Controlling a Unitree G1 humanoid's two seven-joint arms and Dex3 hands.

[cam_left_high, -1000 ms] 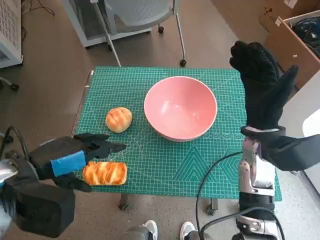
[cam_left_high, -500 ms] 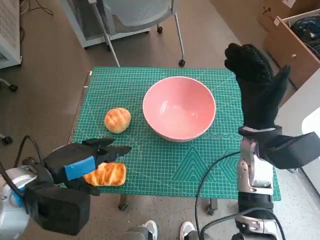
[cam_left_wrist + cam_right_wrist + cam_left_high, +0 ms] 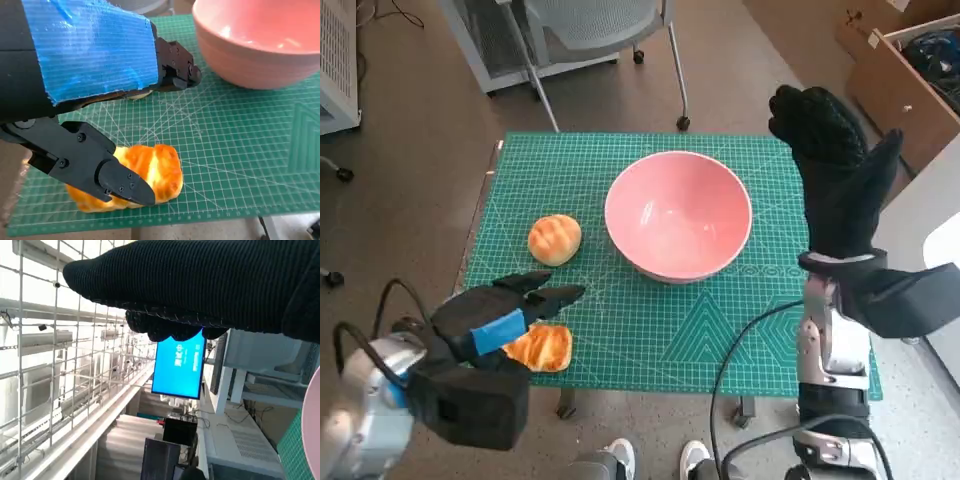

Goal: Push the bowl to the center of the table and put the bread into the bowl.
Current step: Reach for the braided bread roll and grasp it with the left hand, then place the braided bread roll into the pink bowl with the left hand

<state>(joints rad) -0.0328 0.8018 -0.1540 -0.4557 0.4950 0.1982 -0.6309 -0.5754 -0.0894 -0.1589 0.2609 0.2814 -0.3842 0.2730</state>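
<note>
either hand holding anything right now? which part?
Nothing is held. The left hand hovers over the long bread roll, fingers apart on either side of it, not closed on it. The right hand is raised beside the pink bowl, empty.

Even, bright indoor light, no hard shadows. Soft sheen inside the pink bowl (image 3: 679, 215); faint shadow under it on the green mat (image 3: 720, 330). Head view bends twd the edges (wide-angle). Left wrist view: blue tape (image 3: 90, 50) close-up, slightly soft. Right wrist view: blown-out white bkgd, glowing blue screen (image 3: 178, 367).
</note>
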